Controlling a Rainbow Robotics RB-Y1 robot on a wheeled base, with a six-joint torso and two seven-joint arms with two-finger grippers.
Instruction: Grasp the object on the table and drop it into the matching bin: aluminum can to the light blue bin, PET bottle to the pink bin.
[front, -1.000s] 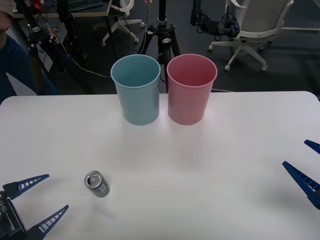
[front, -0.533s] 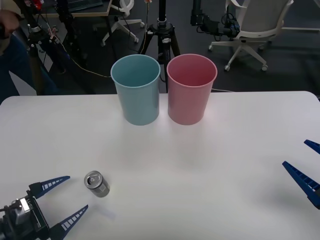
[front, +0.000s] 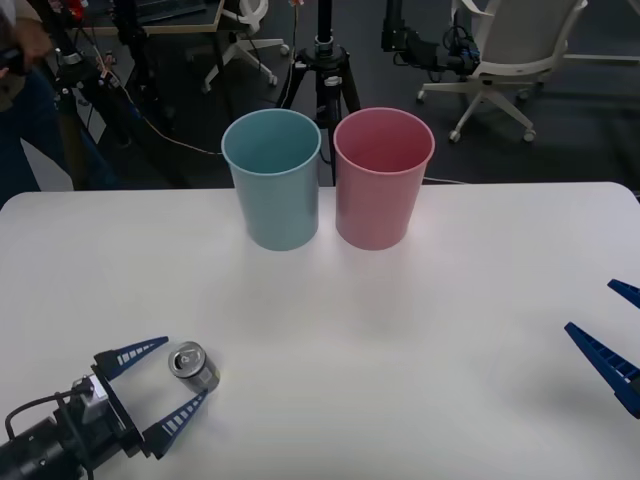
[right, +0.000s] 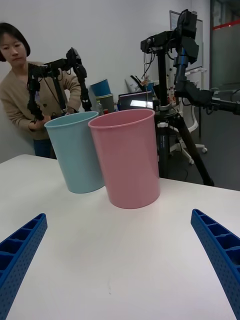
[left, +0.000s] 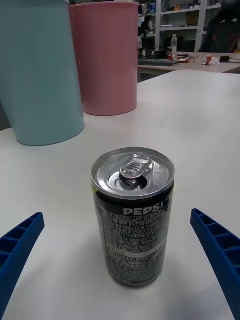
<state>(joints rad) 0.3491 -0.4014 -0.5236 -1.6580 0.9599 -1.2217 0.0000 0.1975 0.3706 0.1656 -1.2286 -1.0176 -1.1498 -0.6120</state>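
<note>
From the front camera I see the aluminum can (front: 192, 366) standing upright in the lower left of the frame, on the white table (front: 420, 330). It is small and short, far smaller than the bins. In the left wrist view the can (left: 132, 215) sits in the middle of the picture: a shiny silver top with a pull tab, a dark body printed with fine pale text, and the word PEPSI in white just under the rim. A thin yellow-green edge shows at its upper left shoulder.

My left gripper (front: 160, 388) reaches in from the lower left corner of the front frame, its two blue ribbed fingers spread wide. One finger (front: 135, 352) lies just left of the can and the other (front: 180, 418) just below it, so the can stands at the mouth of the spread fingers with a gap on each side. Nothing is gripped.

The light blue bin (front: 272, 178) and the pink bin (front: 383, 177) stand side by side in the upper middle of the front frame, blue on the left, their rims nearly touching, both well apart from the can.

My right gripper (front: 612, 337) rests at the right edge of the front frame, fingers parted and holding nothing.
</note>
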